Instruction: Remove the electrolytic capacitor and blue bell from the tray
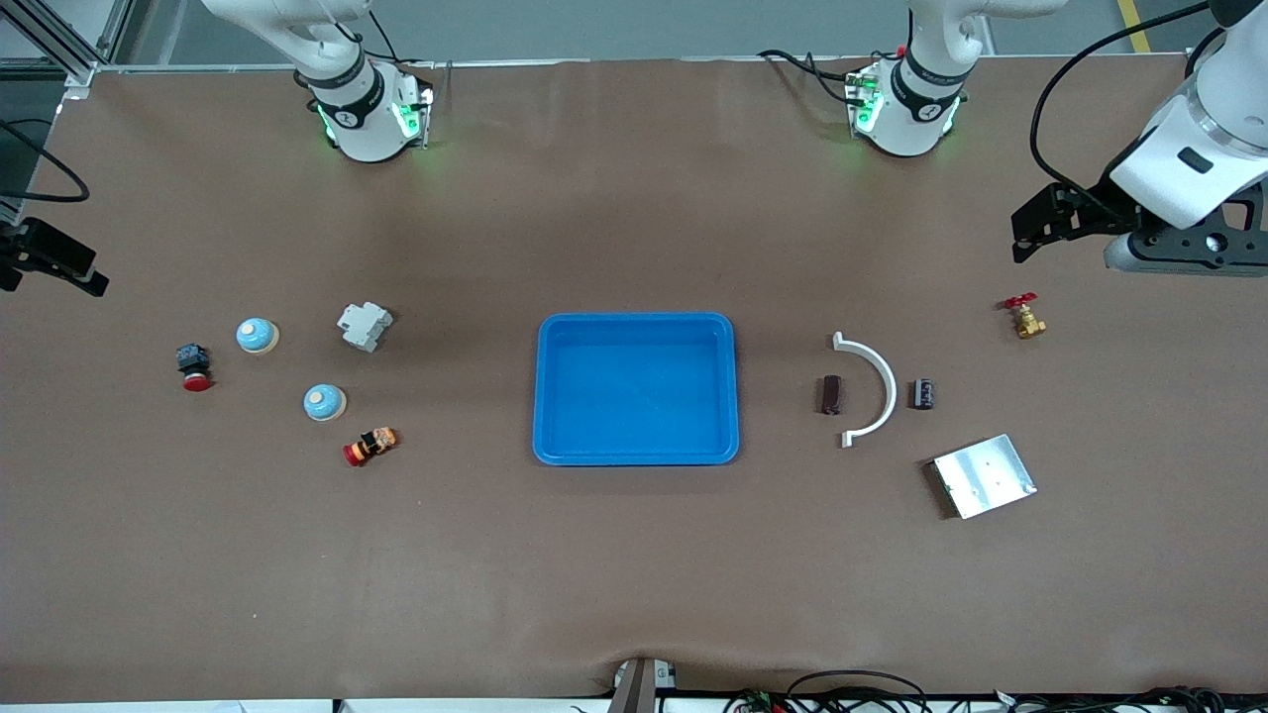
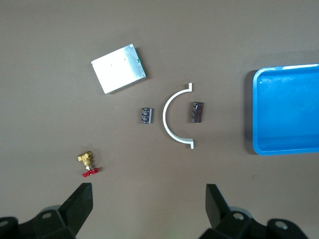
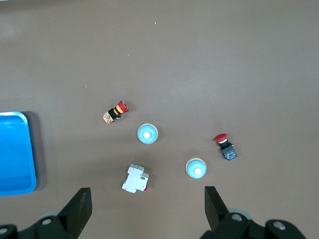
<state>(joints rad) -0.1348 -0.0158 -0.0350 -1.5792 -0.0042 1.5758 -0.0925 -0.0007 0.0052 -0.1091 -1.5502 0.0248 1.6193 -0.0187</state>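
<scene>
Two dark capacitors lie toward the left arm's end, a brownish one [image 1: 831, 394] [image 2: 197, 112] and a black one [image 1: 923, 393] [image 2: 146, 115], either side of a white arc. Two blue dome bells [image 1: 257, 335] [image 1: 324, 401] sit toward the right arm's end; the right wrist view shows both bells [image 3: 196, 168] [image 3: 147, 134]. A blue tray [image 1: 636, 319] stands between the two groups. My left gripper [image 1: 1035, 233] [image 2: 148, 206] hangs open high over the table's edge near a brass valve. My right gripper [image 1: 54, 262] [image 3: 148, 209] hangs open over the other end, holding nothing.
Around the capacitors are the white arc [image 1: 872, 388], a metal plate [image 1: 984, 475] and a red-handled brass valve [image 1: 1024, 318]. By the bells are a white circuit breaker [image 1: 365, 326] and two red push buttons [image 1: 194, 366] [image 1: 369, 446].
</scene>
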